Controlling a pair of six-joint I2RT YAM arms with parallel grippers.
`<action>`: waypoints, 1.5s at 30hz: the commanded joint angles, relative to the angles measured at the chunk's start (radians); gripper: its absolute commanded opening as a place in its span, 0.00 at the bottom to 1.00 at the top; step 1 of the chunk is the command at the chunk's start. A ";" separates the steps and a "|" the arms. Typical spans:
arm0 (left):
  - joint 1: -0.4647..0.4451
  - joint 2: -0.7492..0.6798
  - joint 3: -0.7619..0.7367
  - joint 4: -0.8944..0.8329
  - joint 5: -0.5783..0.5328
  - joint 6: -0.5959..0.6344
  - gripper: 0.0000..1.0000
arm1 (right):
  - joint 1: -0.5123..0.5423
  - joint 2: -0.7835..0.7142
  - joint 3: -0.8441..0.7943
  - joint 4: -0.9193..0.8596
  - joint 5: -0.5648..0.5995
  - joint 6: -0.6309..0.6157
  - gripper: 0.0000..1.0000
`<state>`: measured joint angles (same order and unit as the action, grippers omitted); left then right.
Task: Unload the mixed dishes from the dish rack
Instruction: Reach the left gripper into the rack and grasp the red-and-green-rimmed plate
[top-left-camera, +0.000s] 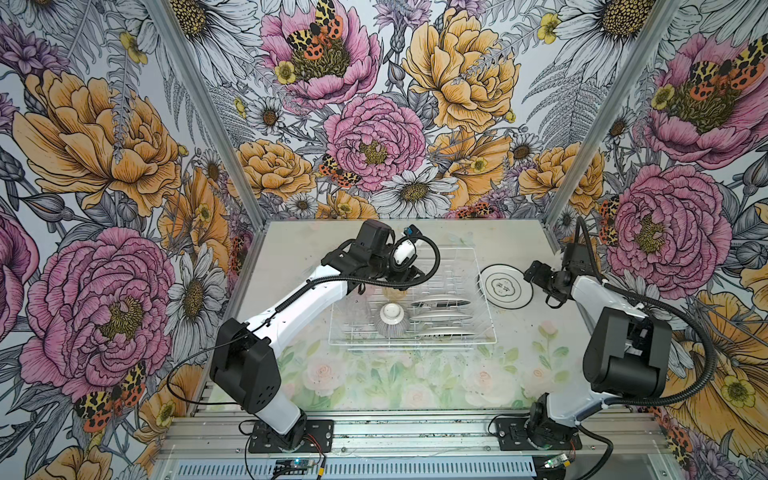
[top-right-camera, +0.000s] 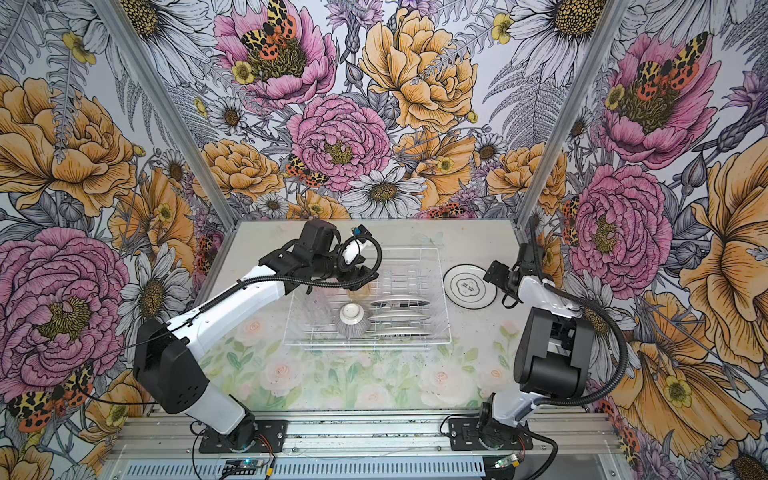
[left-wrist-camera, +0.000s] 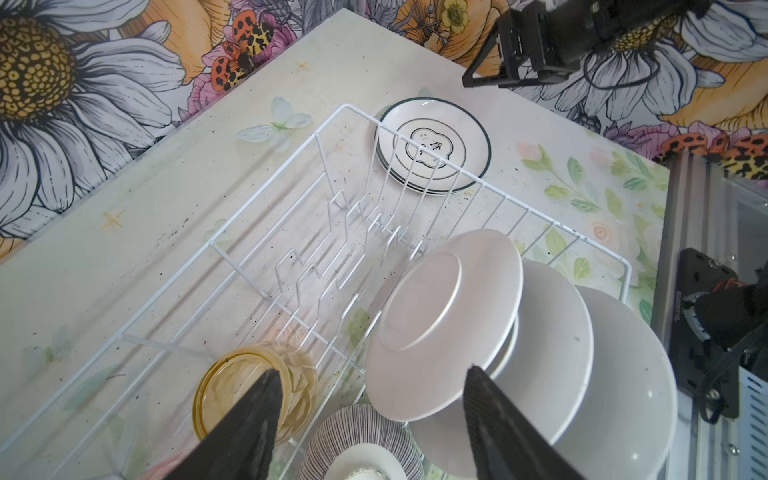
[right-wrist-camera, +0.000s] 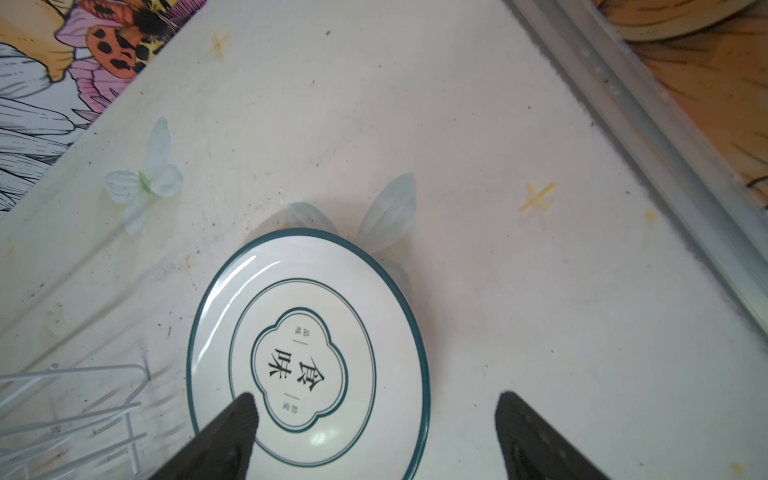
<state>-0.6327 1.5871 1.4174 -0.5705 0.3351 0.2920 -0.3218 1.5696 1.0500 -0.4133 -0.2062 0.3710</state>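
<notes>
The white wire dish rack holds three white plates on edge. Beside them sit an upturned ribbed grey bowl and an amber tumbler. My left gripper hovers open above the tumbler and the bowl, holding nothing. A teal-rimmed plate lies flat on top of a small stack on the table, right of the rack. My right gripper stands open just over that plate's right edge, empty.
The rack's back half shows only bare prongs. The table's right metal rail runs well to the right of the plate stack. The rack's corner is near the stack's left side. Both arm bases stand at the front edge.
</notes>
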 joint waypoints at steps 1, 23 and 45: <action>-0.066 0.022 0.054 -0.092 -0.044 0.157 0.71 | 0.016 -0.077 -0.026 -0.041 -0.025 -0.026 0.92; -0.219 0.291 0.314 -0.331 -0.168 0.315 0.58 | 0.087 -0.239 -0.037 -0.059 -0.110 -0.006 0.92; -0.238 0.415 0.424 -0.354 -0.357 0.338 0.34 | 0.093 -0.250 -0.047 -0.055 -0.122 -0.012 0.91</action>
<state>-0.8623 1.9823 1.8099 -0.9314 0.0372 0.6136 -0.2363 1.3407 1.0035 -0.4732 -0.3161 0.3653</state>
